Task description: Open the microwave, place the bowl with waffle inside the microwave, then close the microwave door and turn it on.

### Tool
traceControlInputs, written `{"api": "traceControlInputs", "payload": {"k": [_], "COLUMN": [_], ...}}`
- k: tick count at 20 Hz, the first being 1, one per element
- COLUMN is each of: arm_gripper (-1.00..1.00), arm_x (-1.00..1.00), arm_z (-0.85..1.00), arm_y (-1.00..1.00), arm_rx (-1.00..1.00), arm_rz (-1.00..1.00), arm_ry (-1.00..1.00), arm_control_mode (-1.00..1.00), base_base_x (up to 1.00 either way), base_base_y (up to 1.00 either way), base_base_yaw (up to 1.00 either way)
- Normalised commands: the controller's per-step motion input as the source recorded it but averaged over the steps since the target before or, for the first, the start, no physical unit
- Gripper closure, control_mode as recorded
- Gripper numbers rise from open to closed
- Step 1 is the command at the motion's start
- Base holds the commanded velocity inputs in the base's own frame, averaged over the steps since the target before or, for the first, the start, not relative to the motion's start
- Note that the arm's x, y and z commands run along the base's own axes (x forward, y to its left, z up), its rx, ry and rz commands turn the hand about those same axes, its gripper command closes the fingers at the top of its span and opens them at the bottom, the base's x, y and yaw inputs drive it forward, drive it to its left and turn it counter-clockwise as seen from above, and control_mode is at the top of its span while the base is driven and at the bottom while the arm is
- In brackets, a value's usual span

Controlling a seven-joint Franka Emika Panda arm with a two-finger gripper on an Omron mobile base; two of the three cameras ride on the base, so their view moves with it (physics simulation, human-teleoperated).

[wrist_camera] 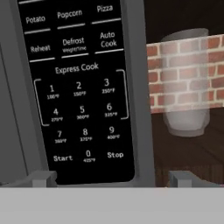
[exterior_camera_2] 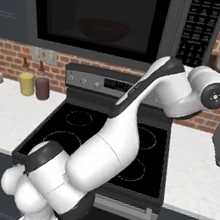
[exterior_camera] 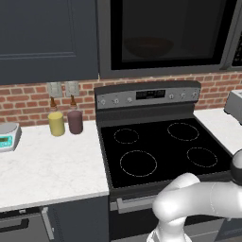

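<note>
Microwave (wrist_camera: 78,87) keypad, white print on black panel. Top row: Potato, Popcorn, Pizza. Next row: Reheat, Defrost, Auto Cook. Heading "Express Cook" over bracketed digits 1–6, then 7–9, tiny temperature figures under each, too small to trust. Bottom row: Start, 0, Stop. Stove (exterior_camera: 146,97) display and scale (exterior_camera: 5,140) readout lit but illegible.

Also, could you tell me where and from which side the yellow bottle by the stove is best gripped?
Take the yellow bottle across its straight side wall, coming in from the front. It stands upright on the counter; the purple bottle crowds its right side and the wall stands just behind, so the front looks freest.
</note>
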Motion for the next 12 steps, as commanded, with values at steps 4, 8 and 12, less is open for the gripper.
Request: {"api": "traceControlInputs", "payload": {"k": [4, 8, 12], "arm_gripper": [-1.0, -1.0, -1.0], "arm_x": [0.29, 0.18, 0.09], "arm_z": [0.0, 0.0, 0.0], "arm_y": [0.11, 0.04, 0.0], "arm_rx": [0.0, 0.0, 0.0], "arm_rz": [-0.01, -0.05, -0.08], "arm_ry": [0.0, 0.0, 0.0], "arm_control_mode": [-1.0, -1.0, -1.0], "base_base_x": [0.0, 0.0, 0.0], "base_base_y": [0.0, 0.0, 0.0], "base_base_yaw": [0.0, 0.0, 0.0]}}
